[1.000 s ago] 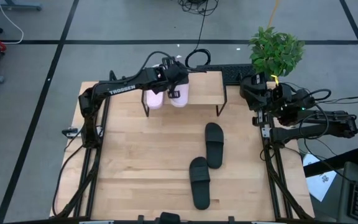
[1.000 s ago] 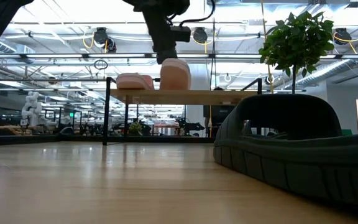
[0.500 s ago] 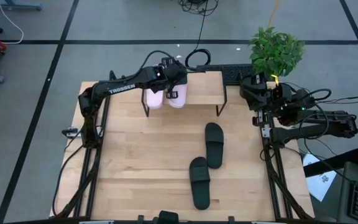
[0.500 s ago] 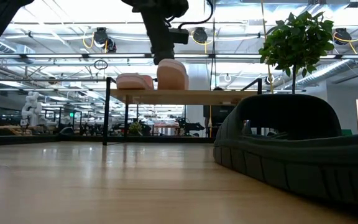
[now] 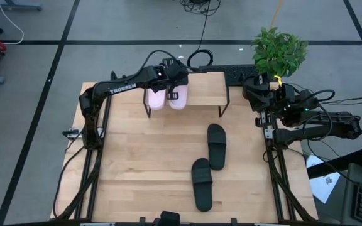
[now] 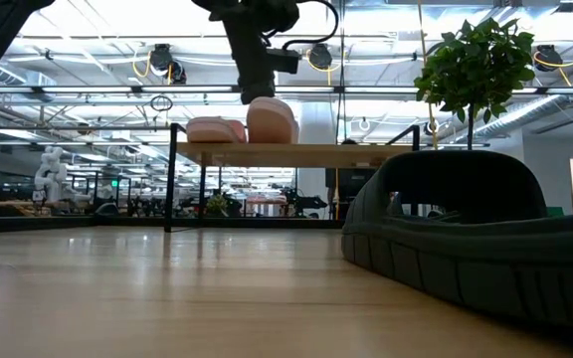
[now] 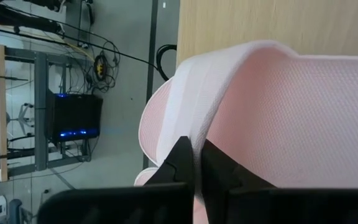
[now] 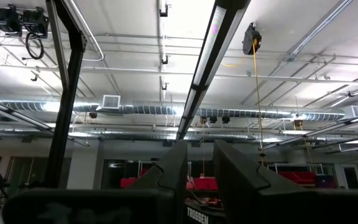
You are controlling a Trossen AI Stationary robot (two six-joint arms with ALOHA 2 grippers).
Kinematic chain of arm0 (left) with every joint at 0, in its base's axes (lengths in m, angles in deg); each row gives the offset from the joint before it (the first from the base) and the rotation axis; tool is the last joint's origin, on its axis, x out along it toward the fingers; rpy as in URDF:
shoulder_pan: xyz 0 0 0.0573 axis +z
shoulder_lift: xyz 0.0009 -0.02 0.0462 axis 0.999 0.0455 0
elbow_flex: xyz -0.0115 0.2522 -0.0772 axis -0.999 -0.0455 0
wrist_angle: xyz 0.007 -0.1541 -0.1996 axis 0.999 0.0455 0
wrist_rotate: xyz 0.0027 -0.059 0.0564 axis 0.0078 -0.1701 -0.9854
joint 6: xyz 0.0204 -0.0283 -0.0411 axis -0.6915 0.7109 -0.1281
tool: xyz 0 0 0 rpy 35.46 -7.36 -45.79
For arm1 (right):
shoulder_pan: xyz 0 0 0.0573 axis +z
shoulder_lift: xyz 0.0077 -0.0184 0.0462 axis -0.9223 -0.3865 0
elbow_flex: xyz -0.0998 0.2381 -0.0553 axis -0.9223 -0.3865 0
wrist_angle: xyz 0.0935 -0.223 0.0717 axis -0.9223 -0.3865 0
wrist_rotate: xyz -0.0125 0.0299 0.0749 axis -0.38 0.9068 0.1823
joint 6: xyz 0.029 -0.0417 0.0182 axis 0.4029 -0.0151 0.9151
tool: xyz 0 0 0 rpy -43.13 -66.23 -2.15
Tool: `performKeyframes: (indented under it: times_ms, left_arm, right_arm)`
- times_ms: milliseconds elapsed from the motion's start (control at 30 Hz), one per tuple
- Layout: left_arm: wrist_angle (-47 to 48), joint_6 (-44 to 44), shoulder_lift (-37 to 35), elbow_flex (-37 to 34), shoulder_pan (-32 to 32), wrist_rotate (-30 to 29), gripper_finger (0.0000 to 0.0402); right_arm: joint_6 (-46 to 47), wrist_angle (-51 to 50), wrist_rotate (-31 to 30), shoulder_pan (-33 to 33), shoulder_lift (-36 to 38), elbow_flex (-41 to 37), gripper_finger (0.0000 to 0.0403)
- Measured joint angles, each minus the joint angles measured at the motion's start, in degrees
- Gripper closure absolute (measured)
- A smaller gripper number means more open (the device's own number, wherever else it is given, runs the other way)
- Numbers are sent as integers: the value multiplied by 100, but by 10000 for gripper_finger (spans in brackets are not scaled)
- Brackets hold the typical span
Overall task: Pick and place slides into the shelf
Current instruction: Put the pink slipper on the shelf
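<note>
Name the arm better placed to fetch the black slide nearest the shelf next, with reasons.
Right, probably. The right gripper is parked free at the table's right edge, near that black slide. The left gripper is over the shelf, clamped on a pink slide.

Two slides (image 5: 166, 98) are showing light pink, the strap's fabric finely meshed, on the pale wood shelf (image 5: 206, 88) with black legs. Two black slides (image 5: 216, 145) are lying at five o'clock on the blond worktop (image 5: 143, 163). A green plant (image 5: 279, 50) is standing at two o'clock.
</note>
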Motion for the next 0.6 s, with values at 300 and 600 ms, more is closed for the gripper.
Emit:
performKeyframes:
  times_ms: [300,600]
  left_arm:
    - [66,96,0,0,65,60,401]
    - [119,154,-2,0,78,165,400]
  right_arm:
    - [1,1,1,-1,-1,-1,332]
    - [2,0,1,-2,-1,-2,332]
